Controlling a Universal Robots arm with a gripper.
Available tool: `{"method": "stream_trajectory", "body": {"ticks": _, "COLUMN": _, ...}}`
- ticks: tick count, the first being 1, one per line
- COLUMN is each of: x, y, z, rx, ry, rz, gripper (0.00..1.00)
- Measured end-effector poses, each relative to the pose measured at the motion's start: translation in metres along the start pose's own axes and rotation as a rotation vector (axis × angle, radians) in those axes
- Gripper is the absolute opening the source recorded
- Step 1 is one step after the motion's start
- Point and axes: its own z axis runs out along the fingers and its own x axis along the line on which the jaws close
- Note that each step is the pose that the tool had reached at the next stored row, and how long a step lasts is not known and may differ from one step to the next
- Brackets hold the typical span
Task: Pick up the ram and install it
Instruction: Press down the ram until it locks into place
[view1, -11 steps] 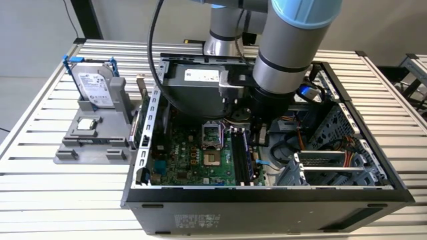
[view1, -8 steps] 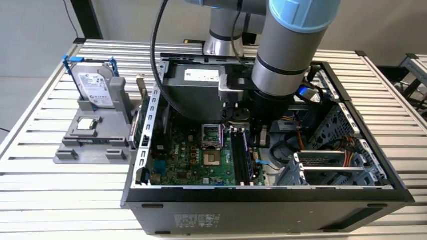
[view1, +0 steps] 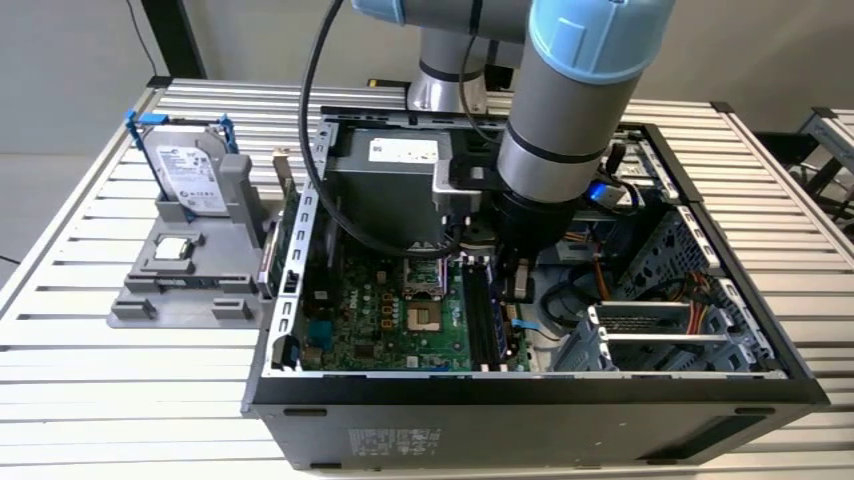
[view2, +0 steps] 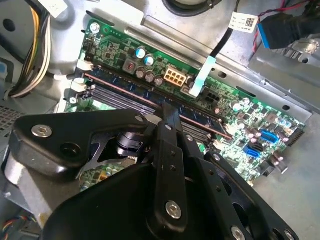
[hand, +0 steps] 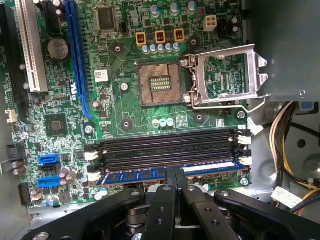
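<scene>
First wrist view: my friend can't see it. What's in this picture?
The black gripper presses a blue ram stick at the outermost memory slot of a green motherboard. Above sit three empty black slots and an open processor socket.

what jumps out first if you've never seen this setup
The arm's tool reaches down into the open computer case, fingers shut on the ram standing in the memory slot nearest the board's edge. In the exterior view, a hard drive stands upright in a grey holder at the exterior view's left.
</scene>
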Motion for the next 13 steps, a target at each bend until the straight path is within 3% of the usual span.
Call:
{"method": "stream_trajectory", "body": {"ticks": 7, "x": 0.0001, "y": 0.0, "z": 0.0103, "rx": 0.0006, "ry": -0.0005, "rz": -0.031, "gripper": 0.0}}
{"method": "stream_trajectory", "body": {"ticks": 13, "x": 0.0002, "y": 0.0001, "z": 0.0193, "rx": -0.0006, "ry": 0.0029, "rz": -0.062, "gripper": 0.0}}
